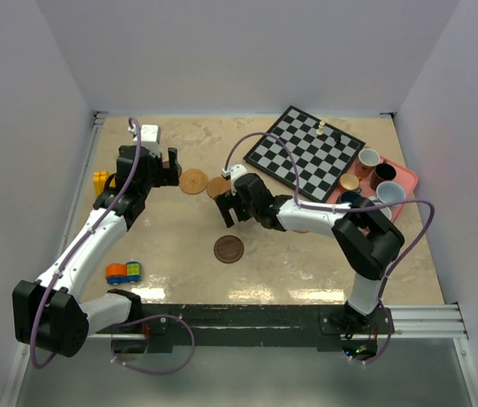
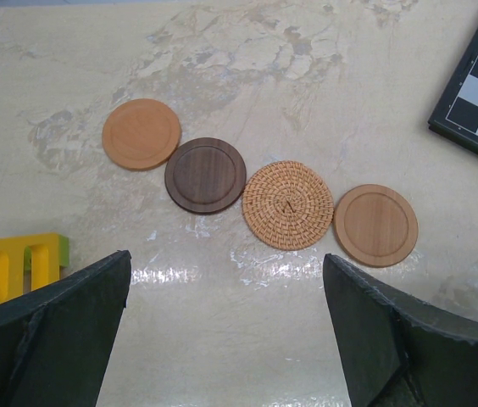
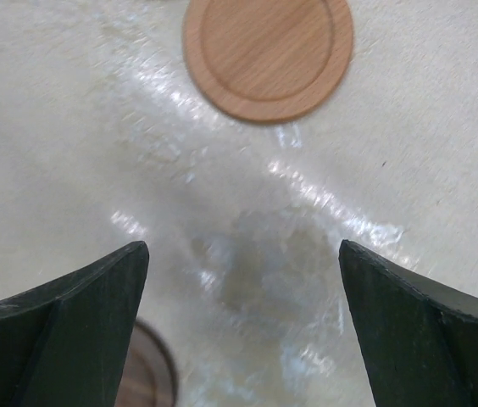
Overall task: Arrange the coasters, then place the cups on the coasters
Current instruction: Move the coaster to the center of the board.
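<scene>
In the left wrist view four coasters lie in a row: a plain tan one (image 2: 141,134), a dark brown one (image 2: 206,175), a woven one (image 2: 288,204) and a tan one (image 2: 375,225). My left gripper (image 2: 226,256) hangs open just short of them with nothing in it. From above I see a tan coaster (image 1: 193,181), a second (image 1: 218,186) partly under my right gripper (image 1: 225,212), and a dark brown one (image 1: 229,249). The right gripper (image 3: 243,246) is open over bare table, between a tan coaster (image 3: 268,55) and a dark one (image 3: 141,373). Several cups (image 1: 369,158) stand on the pink tray (image 1: 406,181).
A chessboard (image 1: 303,153) with a small piece on it lies at the back right, next to the tray. A yellow block (image 1: 101,181) sits by the left arm. A small orange, green and blue toy (image 1: 124,272) lies front left.
</scene>
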Controlling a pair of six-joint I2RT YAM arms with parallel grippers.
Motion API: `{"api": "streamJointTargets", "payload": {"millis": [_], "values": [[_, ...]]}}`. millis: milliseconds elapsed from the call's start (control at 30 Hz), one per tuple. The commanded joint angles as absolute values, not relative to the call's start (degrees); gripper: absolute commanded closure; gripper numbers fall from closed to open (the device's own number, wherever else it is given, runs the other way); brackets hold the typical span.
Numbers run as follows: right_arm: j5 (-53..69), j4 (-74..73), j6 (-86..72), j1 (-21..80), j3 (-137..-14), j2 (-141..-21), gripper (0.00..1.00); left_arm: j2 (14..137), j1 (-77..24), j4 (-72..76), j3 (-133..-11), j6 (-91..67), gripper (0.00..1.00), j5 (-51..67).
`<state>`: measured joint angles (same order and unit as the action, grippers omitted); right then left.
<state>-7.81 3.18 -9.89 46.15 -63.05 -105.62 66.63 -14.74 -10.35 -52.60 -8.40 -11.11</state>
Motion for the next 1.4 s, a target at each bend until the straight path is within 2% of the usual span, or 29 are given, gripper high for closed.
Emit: {"api": "streamJointTargets", "payload": {"millis": [0,300,567,1367], "values": [[-6.6,0.1,-13.9,50.0,-59.2,-99.1,0.02,65.0,-14.3,-8.0,-52.5,-8.4,0.0,-10.7],[-15.5,-3.2,-27.3,60.1,-52.7,-92.4,0.02,64.8,-14.3,-7.6,-52.1,-9.0,0.0,-9.7],[-20.6,-5.7,-30.8,64.4,-54.4,-96.1,0.02,64.8,-14.3,-7.6,-52.1,-9.1,0.0,-9.6],[-24.2,-5.5,-29.5,66.7,-57.2,-101.9,0.01,64.9,-14.3,-7.6,-52.1,-8.9,0.0,-9.7]]}}
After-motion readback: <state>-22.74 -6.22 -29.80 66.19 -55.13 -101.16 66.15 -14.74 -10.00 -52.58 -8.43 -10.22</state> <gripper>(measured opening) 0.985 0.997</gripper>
